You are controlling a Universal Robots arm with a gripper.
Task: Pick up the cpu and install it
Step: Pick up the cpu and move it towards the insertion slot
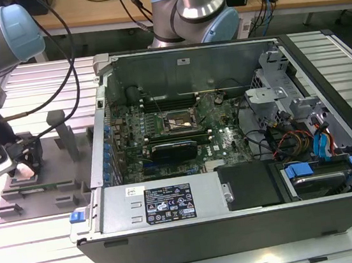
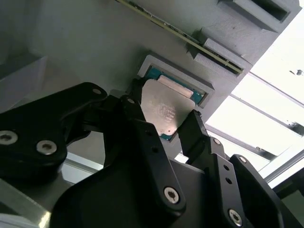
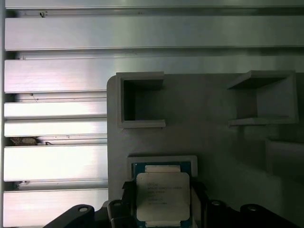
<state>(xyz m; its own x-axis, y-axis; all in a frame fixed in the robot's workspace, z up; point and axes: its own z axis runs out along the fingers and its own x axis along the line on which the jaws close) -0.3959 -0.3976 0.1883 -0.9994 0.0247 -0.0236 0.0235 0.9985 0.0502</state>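
Straddling cpu (image 2: 164,107) in grey tray (image 3: 213,142) recess, gripper (image 3: 161,205) clenched on its opposite edges.

The cpu (image 3: 163,192) is seen lying in a square frame (image 3: 164,159) on the grey tray (image 3: 209,142). It is squeezed on two sides by the black gripper (image 3: 163,204). Raised blocks (image 3: 141,124) are seen on the tray. Silver table slats (image 3: 52,71) are seen beside it.
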